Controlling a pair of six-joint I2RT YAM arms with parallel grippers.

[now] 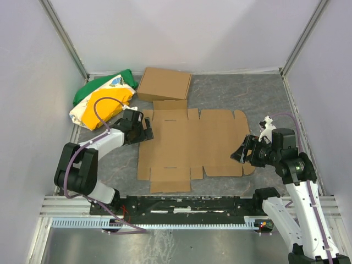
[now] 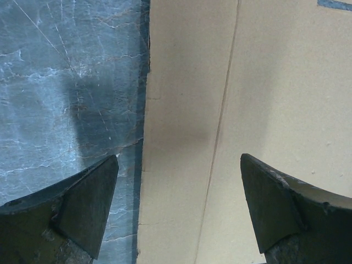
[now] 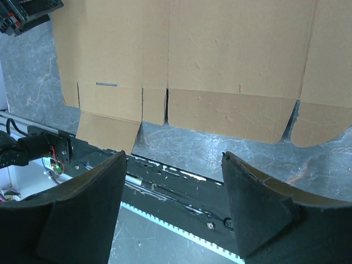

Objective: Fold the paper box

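Observation:
The paper box (image 1: 187, 146) lies flat and unfolded on the grey table, a brown die-cut sheet with flaps and rounded tabs. My left gripper (image 1: 144, 127) is open at the sheet's far left edge. In the left wrist view (image 2: 179, 203) one finger (image 2: 82, 203) is over the table and the other over the cardboard (image 2: 264, 82), holding nothing. My right gripper (image 1: 240, 154) is open and empty above the sheet's right end. The right wrist view (image 3: 173, 203) shows the sheet's (image 3: 220, 55) near flaps beyond its fingertips.
A ready-made brown cardboard box (image 1: 164, 84) sits at the back, just beyond the sheet. A green, yellow and white bag (image 1: 104, 99) lies at the back left, beside the left arm. White walls close in three sides. The black base rail (image 1: 181, 203) runs along the near edge.

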